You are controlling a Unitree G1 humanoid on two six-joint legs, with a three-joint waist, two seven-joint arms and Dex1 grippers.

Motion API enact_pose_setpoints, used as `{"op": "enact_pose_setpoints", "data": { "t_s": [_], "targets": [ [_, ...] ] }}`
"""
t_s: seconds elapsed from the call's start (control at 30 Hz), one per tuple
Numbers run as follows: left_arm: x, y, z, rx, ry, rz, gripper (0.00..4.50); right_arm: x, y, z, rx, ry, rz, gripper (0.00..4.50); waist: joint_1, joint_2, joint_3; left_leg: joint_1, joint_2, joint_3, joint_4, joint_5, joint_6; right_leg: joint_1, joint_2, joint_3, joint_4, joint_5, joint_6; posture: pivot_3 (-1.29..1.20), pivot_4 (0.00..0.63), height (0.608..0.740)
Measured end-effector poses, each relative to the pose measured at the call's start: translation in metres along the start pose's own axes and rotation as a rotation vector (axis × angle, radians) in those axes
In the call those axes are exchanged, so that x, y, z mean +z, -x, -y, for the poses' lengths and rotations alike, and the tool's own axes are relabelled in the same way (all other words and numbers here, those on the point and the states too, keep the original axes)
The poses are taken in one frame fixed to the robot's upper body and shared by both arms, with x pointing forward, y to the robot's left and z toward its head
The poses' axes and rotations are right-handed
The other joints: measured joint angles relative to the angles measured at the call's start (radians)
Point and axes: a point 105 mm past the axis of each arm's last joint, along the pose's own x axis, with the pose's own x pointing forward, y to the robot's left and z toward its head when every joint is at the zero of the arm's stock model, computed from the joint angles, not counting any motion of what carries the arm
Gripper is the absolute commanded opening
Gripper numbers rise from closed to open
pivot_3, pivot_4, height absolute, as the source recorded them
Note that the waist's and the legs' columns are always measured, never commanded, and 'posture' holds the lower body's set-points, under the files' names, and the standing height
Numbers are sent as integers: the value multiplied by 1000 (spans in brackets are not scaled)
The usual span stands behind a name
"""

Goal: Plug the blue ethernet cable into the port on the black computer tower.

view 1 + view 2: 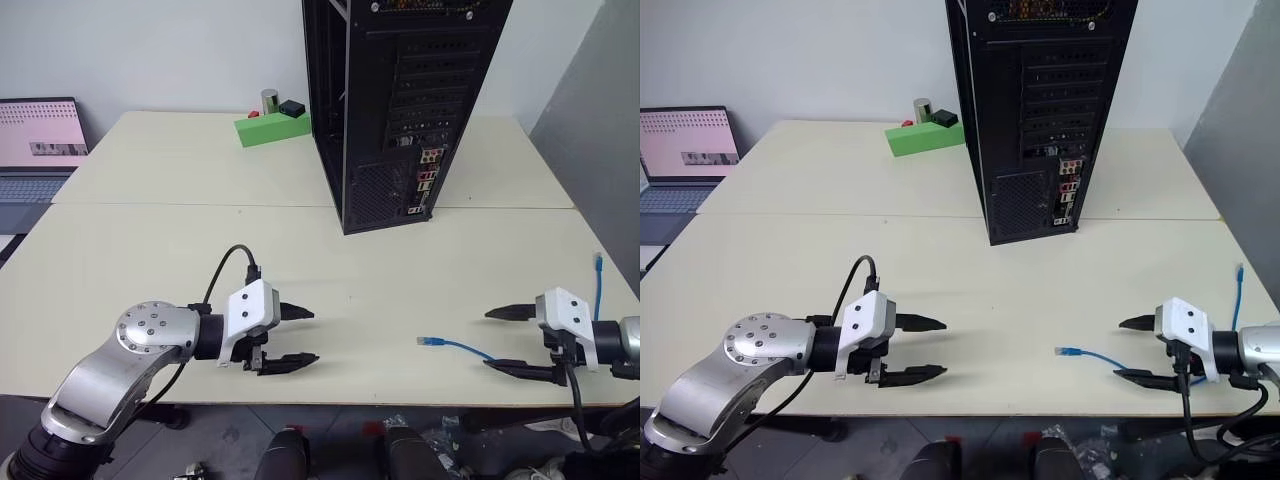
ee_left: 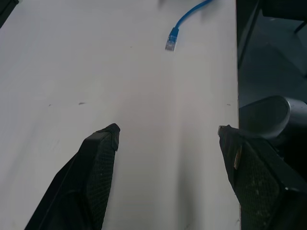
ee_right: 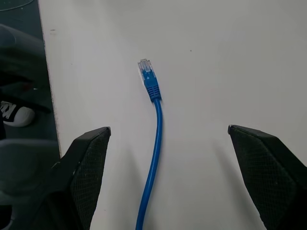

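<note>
A pale cream table (image 1: 180, 190) with a smooth matte top is seen, made of 2 slabs joined along a thin seam. The black computer tower (image 1: 400, 100) stands upright on the far slab, a tall box of black sheet metal with its rear panel turned toward the near edge. On that panel are stacked slot covers, a perforated vent grille and a narrow strip of coloured connectors low down. The port (image 1: 421, 196) is taken to lie in that strip, but it is too small to be told apart from its neighbours.

The blue ethernet cable (image 3: 154, 148) is a thin, round, glossy bright-blue cord lying flat on the near slab toward the right side. Its clear plastic plug (image 3: 145, 67) rests on the table top, pointing to the left along the near edge, well apart from the tower. From the plug the cord's long axis runs rightward, passing between the fingers of the right gripper (image 1: 515, 340), and a second stretch of cord rises near the table's right edge.

Both grippers hover low over the near slab. The left gripper (image 1: 295, 338) is held with its 2 black, tapered, fine-textured fingers (image 2: 98, 167) partly open, nothing between them. The right gripper's fingers are spread wide, either side of the cord without touching it.

A green block (image 1: 270, 128) lies on the far slab, left of the tower.
</note>
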Motion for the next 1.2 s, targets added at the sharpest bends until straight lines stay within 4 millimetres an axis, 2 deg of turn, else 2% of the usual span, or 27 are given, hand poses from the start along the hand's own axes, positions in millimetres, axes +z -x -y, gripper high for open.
{"op": "enact_pose_setpoints", "data": {
  "t_s": [0.47, 0.57, 0.67, 0.77, 0.9, 1.2],
  "targets": [
    [-2, -8, 7, -42, -23, -4, 3524, -1, -3, 1, -24, 7, 1, 4162, 0, 0, 0, 0, 0, 0, 0, 0, 0, 0, 0, 0, 0, 1, -1, 0, 150, 740],
    [-3, -13, 8, -56, -36, -6, 3524, -1, -8, 2, -37, -3, 6, 4162, 0, 0, 0, 0, 0, 0, 0, 0, 0, 0, 0, 0, 0, 2, -4, 0, 150, 740],
    [0, -20, 1, -46, -71, 4, 3524, -2, -18, 1, -32, -22, -4, 4162, 1, 0, 0, 0, 0, 0, 1, 0, 0, 0, 0, 0, 1, 2, -4, 0, 150, 740],
    [-1, -26, -4, -58, -119, -13, 3524, -10, -33, 4, -55, 25, -92, 4162, -1, 0, 0, 0, 0, 0, 1, 0, 0, 0, 0, 0, 1, 2, -4, 0, 150, 740],
    [-1, -33, 1, -109, -157, -16, 3524, -12, -50, 2, -27, 39, -99, 4162, 0, 0, 0, 0, 0, 0, 1, 0, 0, 0, 0, 0, 1, 2, -4, 0, 150, 740],
    [-1, -36, 1, -109, -165, -13, 3524, -11, -55, 7, -14, 28, -86, 4162, -1, -1, 0, 0, 0, -1, 1, 0, 0, 0, 0, -1, 1, 2, -4, 0, 150, 740]
  ]
}}
